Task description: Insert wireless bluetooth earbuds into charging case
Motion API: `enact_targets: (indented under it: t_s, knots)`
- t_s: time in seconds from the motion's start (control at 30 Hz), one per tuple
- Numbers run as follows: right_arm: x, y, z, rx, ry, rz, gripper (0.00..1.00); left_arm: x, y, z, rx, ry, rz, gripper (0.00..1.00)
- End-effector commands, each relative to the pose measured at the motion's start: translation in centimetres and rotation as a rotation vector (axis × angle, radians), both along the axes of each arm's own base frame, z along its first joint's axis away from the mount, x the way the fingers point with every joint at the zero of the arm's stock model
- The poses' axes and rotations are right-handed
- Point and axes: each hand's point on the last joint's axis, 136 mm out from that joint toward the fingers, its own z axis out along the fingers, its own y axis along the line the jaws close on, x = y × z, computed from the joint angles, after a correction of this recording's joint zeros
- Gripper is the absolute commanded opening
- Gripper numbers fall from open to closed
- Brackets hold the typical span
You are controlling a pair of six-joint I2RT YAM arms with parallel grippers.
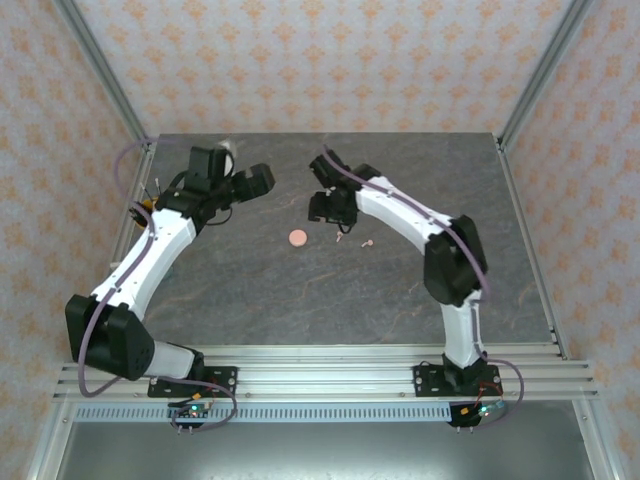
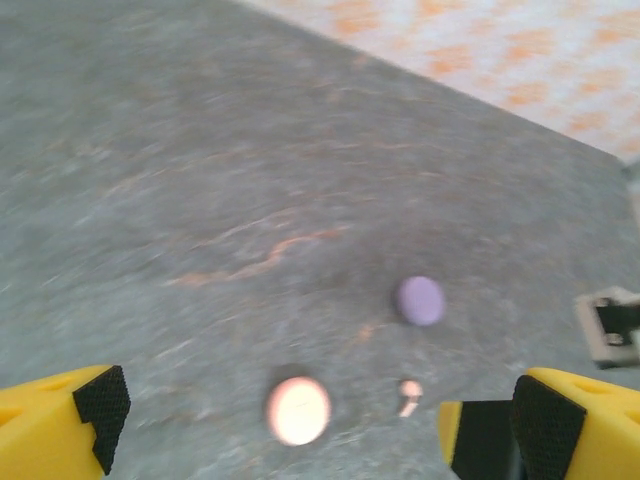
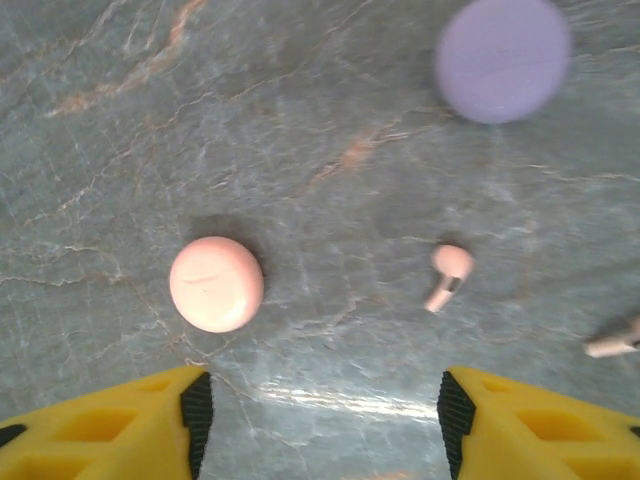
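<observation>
A pink earbud (image 3: 448, 274) lies loose on the table (image 3: 300, 120), near the pink case (image 3: 217, 284). A second bud (image 3: 612, 345) lies a little farther off, and the lilac case (image 3: 503, 58) sits apart. Both cases look shut, so I judge nothing is inserted yet; opening and loading are all left to do. The right gripper (image 3: 315, 425) hovers over them, jaws apart and empty. The left gripper (image 2: 320, 415) gapes wide, also empty.

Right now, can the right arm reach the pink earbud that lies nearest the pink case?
Probably yes. The right claw is open, and the pink earbud lies alone just ahead of it, apart from the pink case and the lilac case. Nothing stands in the way.
</observation>
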Motion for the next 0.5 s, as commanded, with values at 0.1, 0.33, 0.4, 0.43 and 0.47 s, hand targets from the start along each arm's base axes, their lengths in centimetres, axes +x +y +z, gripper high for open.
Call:
enact_targets:
  t_s: [0.1, 0.33, 0.4, 0.43, 0.47]
  knots:
    - [-0.3, 2.2, -2.8, -0.189, 0.055, 0.099, 0.68, -1.8, 5.0, -0.7, 0.009, -0.026, 0.210, 1.00]
    - [0.3, 4.5, -5.1, -0.236, 0.074, 0.128, 0.73, -3.9, 7.6, -1.3, -0.048, -0.036, 0.365, 1.00]
    - [0.5, 4.8, -5.7, -0.243, 0.074, 0.126, 0.74, -4.1, 7.6, -2.3, -0.092, 0.002, 0.370, 1.00]
    - [0.5, 4.9, -6.0, -0.244, 0.078, 0.126, 0.74, -4.1, 7.6, -2.5, -0.098, 0.010, 0.368, 1.00]
    - [0.4, 5.1, -6.3, -0.245, 0.080, 0.126, 0.74, -4.1, 7.5, -2.7, -0.103, 0.013, 0.363, 1.00]
